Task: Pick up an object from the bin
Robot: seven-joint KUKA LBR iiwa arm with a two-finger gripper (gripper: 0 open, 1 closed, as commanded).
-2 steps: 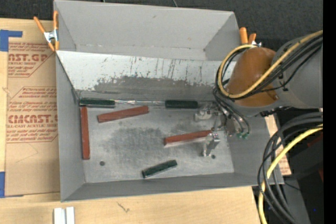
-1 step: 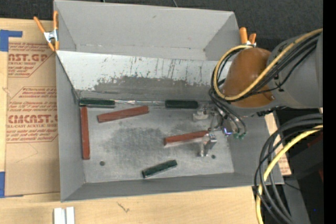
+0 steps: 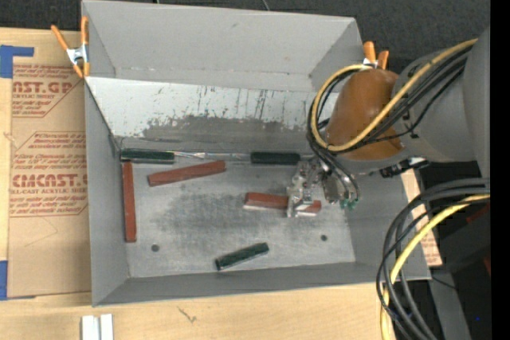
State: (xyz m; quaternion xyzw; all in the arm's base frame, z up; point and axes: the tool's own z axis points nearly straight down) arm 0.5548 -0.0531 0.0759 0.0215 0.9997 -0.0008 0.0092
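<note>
Down in the right half of the grey bin [image 3: 103, 139] with the gripper [image 3: 306, 201], set a little right of the middle of a short red-brown bar [image 3: 261, 201] lying flat on the floor, near the right wall. Cannot tell whether clenched on it or released: too cluttered there to make out.

Likely trouble from here: taking the bar off its middle. Would probably let the long free end droop or swing on the lift, then twist loose and fall back. Could also just nudge the bar leftward over the smooth metal instead of catching it. Might scrape the sloping right wall on rising, being so near it.

Little to fear from neighbours: a dark green stick [image 3: 275, 158] just behind by the back wall, apart from the bar; two red-brown strips to the left and a second green stick [image 3: 241, 255] at the front, well apart.
</note>
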